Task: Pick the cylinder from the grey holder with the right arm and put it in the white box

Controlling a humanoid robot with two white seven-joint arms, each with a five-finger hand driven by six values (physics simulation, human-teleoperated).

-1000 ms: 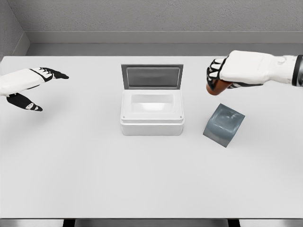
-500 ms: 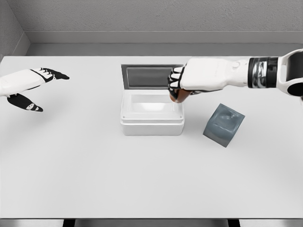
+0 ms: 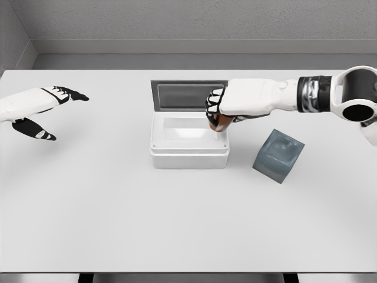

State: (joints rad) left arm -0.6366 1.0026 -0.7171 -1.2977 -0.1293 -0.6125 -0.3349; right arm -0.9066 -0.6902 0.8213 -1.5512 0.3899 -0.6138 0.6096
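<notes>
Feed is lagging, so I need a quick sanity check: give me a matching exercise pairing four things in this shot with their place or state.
Things:
1. cylinder
2. grey holder
3. white box
4. left robot hand

Places or states:
A. lid open, at the table's middle
B. fingers spread, holding nothing, far left
C. gripped in the right robot hand over the box's right side
D. empty, right of the box

Pairs: 1-C, 2-D, 3-A, 4-B
</notes>
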